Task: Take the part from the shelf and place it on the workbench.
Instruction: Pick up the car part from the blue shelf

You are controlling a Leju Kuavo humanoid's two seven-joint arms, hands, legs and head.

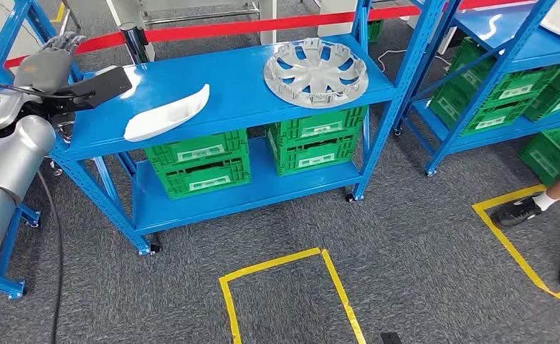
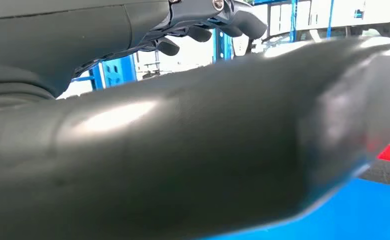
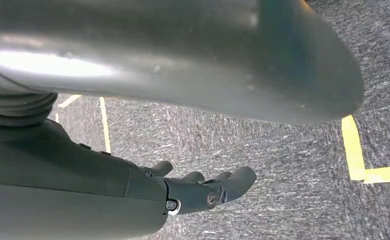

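So the task is barely started from what I can see. The left hand (image 1: 60,44) is raised up by the far left end of the blue shelf (image 1: 241,89), and it isn't holding anything; whether its fingers are spread or curled I honestly can't tell from here. The right hand (image 3: 202,187) hangs down over the grey carpet (image 3: 282,150) with its fingers loosely curled and nothing in them. Both candidate parts are sitting on the top shelf: a white curved trim piece (image 1: 168,113) nearer that left hand and a silver wheel cover (image 1: 316,72) further along. My guess is the white one's the target, being closest. Grabbing, carrying and setting down on the counter are all left to do.
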